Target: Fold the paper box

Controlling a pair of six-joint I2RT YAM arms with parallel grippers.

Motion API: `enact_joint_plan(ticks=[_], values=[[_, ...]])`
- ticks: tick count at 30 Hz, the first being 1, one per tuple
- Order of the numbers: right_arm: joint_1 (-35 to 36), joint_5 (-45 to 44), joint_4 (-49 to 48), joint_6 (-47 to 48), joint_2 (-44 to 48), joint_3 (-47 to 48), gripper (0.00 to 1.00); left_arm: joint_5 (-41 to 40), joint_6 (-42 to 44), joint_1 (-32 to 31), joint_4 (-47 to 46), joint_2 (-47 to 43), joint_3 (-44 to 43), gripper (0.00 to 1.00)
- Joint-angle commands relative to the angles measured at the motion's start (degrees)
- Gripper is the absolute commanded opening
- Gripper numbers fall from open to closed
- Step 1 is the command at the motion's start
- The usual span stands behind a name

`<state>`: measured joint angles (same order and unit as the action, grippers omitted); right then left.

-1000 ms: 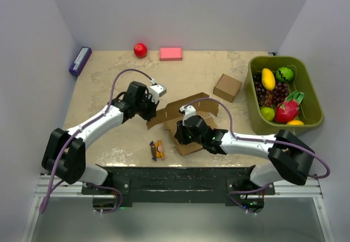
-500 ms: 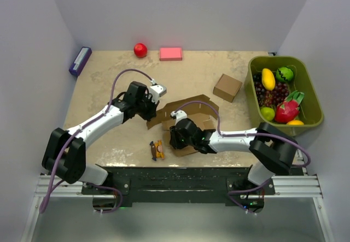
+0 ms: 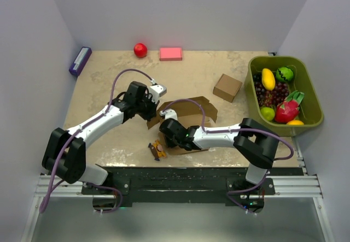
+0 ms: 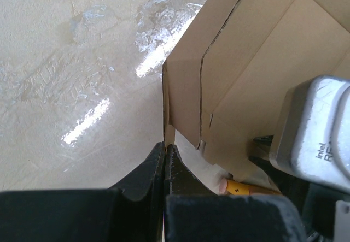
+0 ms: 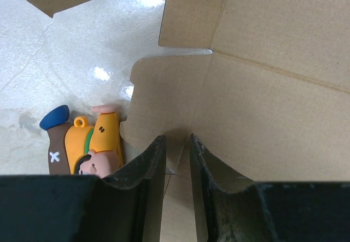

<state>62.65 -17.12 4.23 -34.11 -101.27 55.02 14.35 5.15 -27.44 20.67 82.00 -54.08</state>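
Note:
The paper box (image 3: pixel 188 110) is a partly folded brown cardboard sheet in the middle of the table, with its flaps raised. My left gripper (image 3: pixel 153 112) is at the box's left end. In the left wrist view this gripper (image 4: pixel 165 147) is shut on the thin edge of an upright flap of the box (image 4: pixel 246 62). My right gripper (image 3: pixel 165 128) is low over the box's near left part. The right wrist view shows the right gripper (image 5: pixel 178 143) with a narrow gap between its fingers, their tips against a rounded tab of the box (image 5: pixel 257 105), with cardboard lying in the gap.
A small toy figure (image 3: pixel 157 150) lies just left of the right gripper, showing as the toy figure (image 5: pixel 90 143) in the right wrist view. A small square cardboard box (image 3: pixel 227 87) sits right of centre, beside a green bin (image 3: pixel 306 123) of fruit. At the back are a red ball (image 3: pixel 140 49), pink block (image 3: pixel 170 53) and purple object (image 3: pixel 80 60).
My right gripper has slid left along the near side of the box, ending close to the toy figure, which turned slightly. The left arm has not moved.

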Motion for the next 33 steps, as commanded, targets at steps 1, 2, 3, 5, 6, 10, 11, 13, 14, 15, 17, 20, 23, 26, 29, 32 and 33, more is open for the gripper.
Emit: enact_joint_plan(ticks=[1, 2, 3, 5, 6, 10, 11, 13, 14, 15, 17, 20, 23, 26, 29, 32, 33], values=[[0.19, -2.65, 7.46, -2.28, -1.21, 0.52, 0.30, 1.03, 0.04, -0.07, 0.87, -0.61, 0.82, 0.00], [0.10, -2.22, 7.90, -2.89, -0.68, 0.78, 0.33, 1.03, 0.13, -0.07, 0.87, -0.61, 0.82, 0.00], [0.10, -1.69, 8.07, -3.59, 0.10, 1.22, 0.39, 1.12, 0.21, -0.07, 0.87, -0.61, 0.82, 0.00], [0.01, -1.86, 7.81, -4.56, 2.39, 1.66, 0.44, 1.12, 0.30, -0.07, 1.04, -0.87, 0.82, 0.00], [0.01, -1.95, 7.46, -5.26, 3.18, 1.93, 0.48, 0.95, 0.39, -0.07, 0.96, -0.87, 0.82, 0.00], [-0.86, -2.21, 4.48, -7.11, 6.87, 1.32, 0.59, 0.94, 0.74, -0.07, 0.78, -1.31, 1.00, 0.00], [-1.21, -2.21, 2.47, -7.37, 8.18, 0.97, 0.61, 0.94, 0.74, -0.07, 0.78, -1.31, 1.09, 0.00], [-2.09, -2.04, -0.60, -7.29, 9.25, 0.00, 0.66, 0.94, 0.83, -0.07, 0.78, -1.40, 1.09, 0.00], [-2.44, -1.69, -1.84, -6.68, 9.69, -0.27, 0.68, 1.03, 0.92, -0.07, 0.78, -1.40, 1.09, 0.00], [-2.97, -1.51, -2.99, -6.33, 9.87, -0.97, 0.69, 1.12, 1.00, -0.07, 0.78, -1.40, 1.17, 0.00], [-3.59, -0.55, -5.79, -5.54, 9.43, -1.06, 0.70, 1.12, 0.92, -0.16, 0.78, -1.40, 1.09, 0.00], [-4.47, 0.77, -8.35, -5.01, 8.29, -0.97, 0.70, 1.21, 1.01, -0.07, 0.78, -1.40, 1.17, 0.00], [-4.65, 0.17, -10.73, -5.27, 6.88, -1.06, 0.70, 1.21, 1.01, -0.07, 0.78, -1.31, 1.17, 0.00], [-4.82, -1.68, -13.62, -6.23, 6.00, -2.02, 0.70, 1.30, 1.09, -0.16, 0.78, -1.31, 1.26, 0.00], [-4.91, -2.30, -16.53, -6.15, 4.86, -2.73, 0.70, 1.56, 1.01, -0.16, 0.78, -1.31, 1.26, 0.00], [-4.91, -2.65, -16.80, -5.97, 2.75, -1.68, 0.69, 1.65, 1.09, -0.07, 0.78, -1.40, 1.17, 0.00], [-4.91, -2.91, -16.80, -5.97, 2.31, -1.33, 0.69, 1.56, 1.01, -0.16, 0.78, -1.40, 1.17, 0.00]])
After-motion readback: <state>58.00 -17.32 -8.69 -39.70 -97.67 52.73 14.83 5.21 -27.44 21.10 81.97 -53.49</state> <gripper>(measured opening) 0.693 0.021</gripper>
